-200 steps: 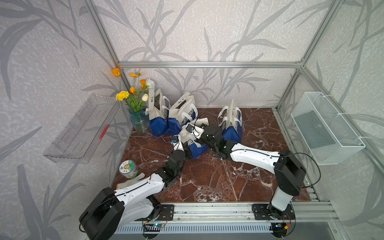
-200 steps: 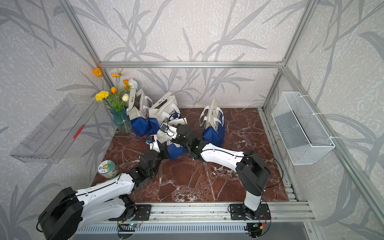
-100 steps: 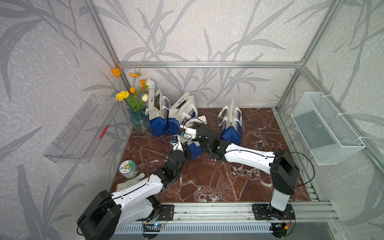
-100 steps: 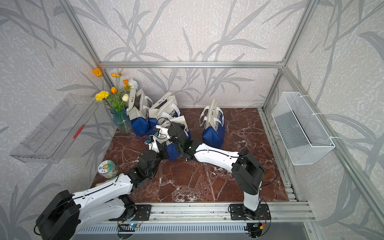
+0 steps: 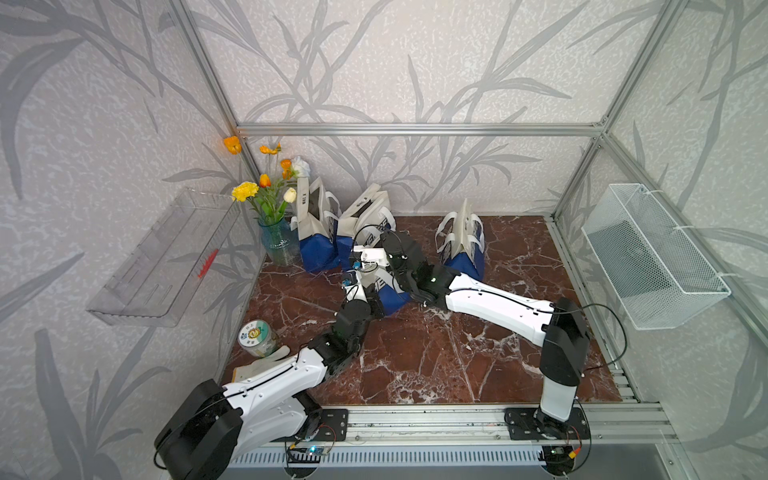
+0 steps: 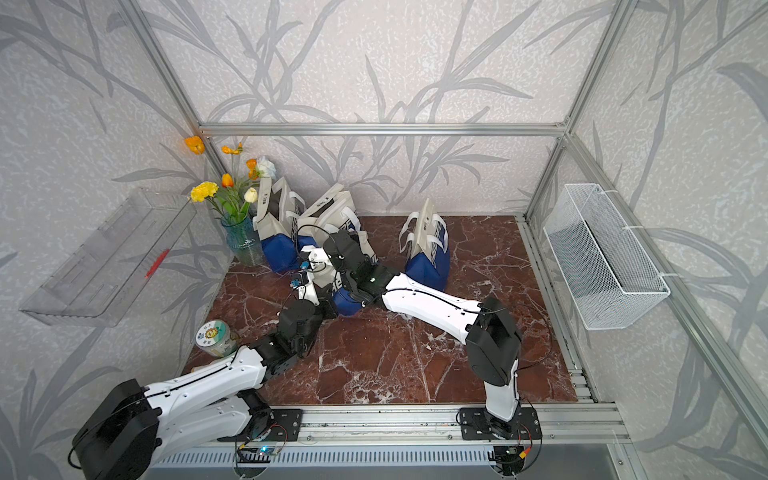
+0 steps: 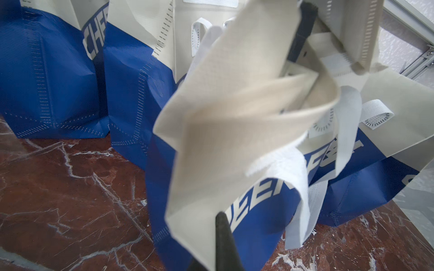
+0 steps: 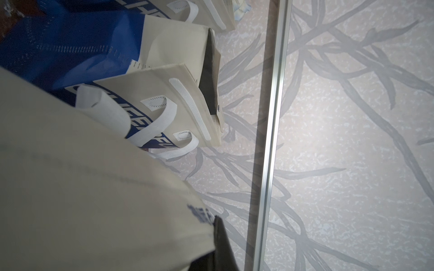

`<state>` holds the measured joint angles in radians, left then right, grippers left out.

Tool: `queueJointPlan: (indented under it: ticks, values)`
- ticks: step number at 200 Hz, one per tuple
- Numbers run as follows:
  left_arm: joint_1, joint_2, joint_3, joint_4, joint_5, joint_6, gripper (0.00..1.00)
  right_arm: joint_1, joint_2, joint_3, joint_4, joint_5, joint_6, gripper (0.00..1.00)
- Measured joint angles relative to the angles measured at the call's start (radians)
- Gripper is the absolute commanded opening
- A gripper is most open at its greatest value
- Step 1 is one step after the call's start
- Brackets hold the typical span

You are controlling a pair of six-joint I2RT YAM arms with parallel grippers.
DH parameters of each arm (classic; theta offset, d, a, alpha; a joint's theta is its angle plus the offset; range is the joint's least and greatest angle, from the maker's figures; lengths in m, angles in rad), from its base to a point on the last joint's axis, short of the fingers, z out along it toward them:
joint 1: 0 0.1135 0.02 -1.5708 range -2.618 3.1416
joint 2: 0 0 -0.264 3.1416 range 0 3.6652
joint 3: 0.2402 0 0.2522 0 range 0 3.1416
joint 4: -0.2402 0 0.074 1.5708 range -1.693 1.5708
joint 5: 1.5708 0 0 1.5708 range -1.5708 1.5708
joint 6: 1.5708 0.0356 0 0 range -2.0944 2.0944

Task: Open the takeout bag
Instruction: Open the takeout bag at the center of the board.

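The takeout bag (image 5: 388,297) (image 6: 345,301) has a blue bottom and a beige top, and it stands on the marble floor between my two arms. My left gripper (image 5: 368,274) (image 6: 316,277) is shut on a beige flap of the takeout bag's top (image 7: 225,131); one dark finger (image 7: 224,237) shows against the fabric. My right gripper (image 5: 385,248) (image 6: 337,246) is shut on the opposite beige panel (image 8: 94,187), beside its dark finger (image 8: 222,237). The top is pulled out into loose folds with white handles (image 7: 293,178) hanging. The inside of the bag is hidden.
Two similar bags (image 5: 318,237) (image 5: 365,218) stand at the back left, and a third (image 5: 461,245) to the right. A vase of flowers (image 5: 278,241), a lidded jar (image 5: 255,336) and a white glove (image 5: 262,361) sit along the left. A clear shelf (image 5: 166,257) and a wire basket (image 5: 652,253) hang on the walls.
My right gripper has moved left and toward the back wall with the bag's top in it. The left arm has shifted only slightly.
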<state>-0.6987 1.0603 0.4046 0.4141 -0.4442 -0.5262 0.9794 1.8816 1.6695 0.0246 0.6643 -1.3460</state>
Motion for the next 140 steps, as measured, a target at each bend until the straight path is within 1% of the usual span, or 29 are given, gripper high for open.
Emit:
queueJointPlan:
  ticks: [49, 85, 108, 114, 124, 132, 136, 140]
  values:
    - [-0.002, -0.011, 0.000, -0.026, -0.003, 0.000, 0.00, -0.024, 0.016, 0.069, -0.120, 0.000, 0.000, 0.00]
    - [-0.003, -0.019, 0.000, -0.068, -0.005, 0.002, 0.00, -0.068, 0.018, 0.105, -0.143, 0.008, -0.002, 0.00]
    - [-0.003, -0.027, 0.000, -0.075, -0.008, 0.003, 0.00, -0.074, 0.019, 0.115, -0.165, 0.006, -0.005, 0.00]
    - [-0.003, -0.027, 0.000, -0.078, -0.009, 0.003, 0.00, -0.073, 0.019, 0.119, -0.174, 0.004, 0.003, 0.05]
    - [-0.003, -0.027, 0.001, -0.082, -0.010, 0.003, 0.00, -0.072, 0.020, 0.133, -0.203, -0.003, 0.030, 0.22]
    - [-0.003, -0.027, 0.001, -0.089, -0.012, 0.002, 0.00, -0.073, 0.020, 0.151, -0.230, -0.006, 0.073, 0.32]
    - [-0.003, -0.027, 0.001, -0.095, -0.014, 0.002, 0.00, -0.074, 0.020, 0.161, -0.243, -0.007, 0.083, 0.36]
    - [-0.003, -0.027, 0.001, -0.099, -0.015, 0.001, 0.00, -0.076, 0.020, 0.176, -0.262, -0.011, 0.124, 0.39]
